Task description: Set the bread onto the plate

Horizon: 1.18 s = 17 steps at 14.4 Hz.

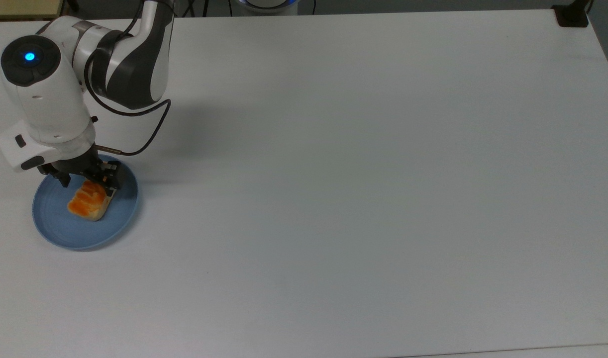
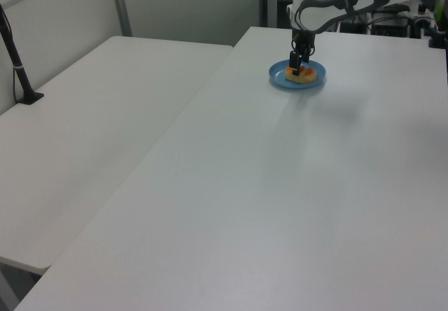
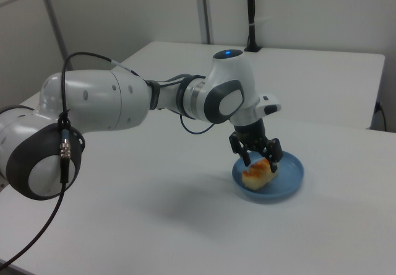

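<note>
The bread (image 1: pixel 89 203), a small bun with a glossy orange-brown top, lies flat on the round light-blue plate (image 1: pixel 55 229) near the top view's left edge. My gripper (image 1: pixel 87 182) hangs straight down over the bread's far end, open. Its dark fingers (image 1: pixel 111 180) stand apart on either side of the bun. In the right view the bread (image 3: pixel 257 174) rests inside the plate (image 3: pixel 291 177), and the gripper (image 3: pixel 260 159) is spread just above it. In the left view the plate (image 2: pixel 313 83) sits far back on the table under the gripper (image 2: pixel 298 64).
The white table (image 1: pixel 363 179) stretches wide and bare to the top view's right of the plate. My arm (image 1: pixel 130 54) and its cable (image 1: pixel 154 124) reach over the back left. A black mount (image 1: pixel 571 15) sits at the far right corner. A second white table (image 2: pixel 91 115) adjoins in the left view.
</note>
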{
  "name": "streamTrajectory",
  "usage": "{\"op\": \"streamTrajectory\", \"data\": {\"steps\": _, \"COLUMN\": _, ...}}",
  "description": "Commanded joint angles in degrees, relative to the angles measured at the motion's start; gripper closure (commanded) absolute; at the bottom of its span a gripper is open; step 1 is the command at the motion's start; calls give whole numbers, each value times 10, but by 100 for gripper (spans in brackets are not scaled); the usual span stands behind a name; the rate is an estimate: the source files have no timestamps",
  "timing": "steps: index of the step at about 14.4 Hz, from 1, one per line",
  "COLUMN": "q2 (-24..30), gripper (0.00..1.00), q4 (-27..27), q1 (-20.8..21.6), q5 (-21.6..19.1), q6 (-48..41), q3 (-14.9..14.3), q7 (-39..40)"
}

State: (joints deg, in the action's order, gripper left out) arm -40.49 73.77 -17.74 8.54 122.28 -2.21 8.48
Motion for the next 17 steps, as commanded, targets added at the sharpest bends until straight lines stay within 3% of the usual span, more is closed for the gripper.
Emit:
{"op": "streamTrajectory", "data": {"steps": 1, "q2": -1, "gripper": 0, "q4": 1, "q1": 1, "q5": 11, "q6": 9, "q3": 1, "q7": -8}}
{"op": "streamTrajectory", "data": {"steps": 4, "q2": 44, "gripper": 0, "q4": 1, "q1": -5, "q5": -7, "q6": -5, "q3": 3, "q7": -28}}
{"op": "streamTrajectory", "data": {"steps": 9, "q2": 149, "gripper": 0, "q4": 1, "q1": -7, "q5": -88, "q6": -137, "q3": 3, "q7": -57}}
{"op": "streamTrajectory", "data": {"steps": 17, "q2": 319, "gripper": 0, "q4": 44, "q1": 50, "q5": -91, "q6": -340, "q3": 0, "q7": -104}}
